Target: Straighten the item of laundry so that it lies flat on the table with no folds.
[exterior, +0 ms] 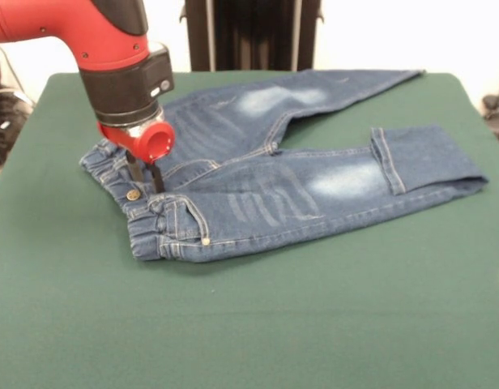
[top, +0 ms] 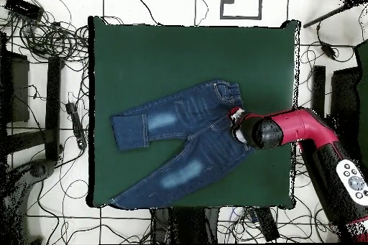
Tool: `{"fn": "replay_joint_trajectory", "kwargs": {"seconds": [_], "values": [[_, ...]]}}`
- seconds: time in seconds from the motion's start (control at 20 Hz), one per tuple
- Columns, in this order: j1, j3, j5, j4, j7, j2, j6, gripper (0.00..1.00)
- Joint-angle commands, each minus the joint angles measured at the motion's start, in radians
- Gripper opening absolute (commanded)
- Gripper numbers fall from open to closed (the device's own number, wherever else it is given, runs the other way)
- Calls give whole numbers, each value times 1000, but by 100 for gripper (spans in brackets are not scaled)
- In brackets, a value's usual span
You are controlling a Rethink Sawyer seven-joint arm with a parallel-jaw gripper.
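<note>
Jeans, a small pair in dark blue denim with faded whitish patches [exterior: 282,186], lie spread on the large dark green felt-like worktop [exterior: 314,324]. The black gripper [exterior: 146,174] on the red and black arm [exterior: 112,57] stands upright over the waistband end, its two thin fingers [exterior: 156,177] set apart with their tips down on the denim just behind the gathered elastic waistband [exterior: 148,235]. Whether they pinch cloth between them cannot be told. In the front view a small metal button [exterior: 133,194] sits just below the gripper, touching distance from its tips, and the waistband bunches forward and to either side of it. From the gripper both legs stretch away across the worktop: one runs to a turned-up cuff [exterior: 387,160] well apart from it, the other angles off toward the worktop's far edge. In the overhead view the gripper [top: 236,118] meets the jeans [top: 180,138] at their waist end, and the legs fan out away from the arm [top: 302,131].
</note>
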Motion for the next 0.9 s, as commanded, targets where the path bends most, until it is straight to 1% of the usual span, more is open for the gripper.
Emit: {"fn": "replay_joint_trajectory", "kwargs": {"seconds": [0.05, 0.9], "values": [[1, -109, -154, -204, -409, 41, 41, 100], [10, -119, -180, -228, -422, 24, 34, 100]]}}
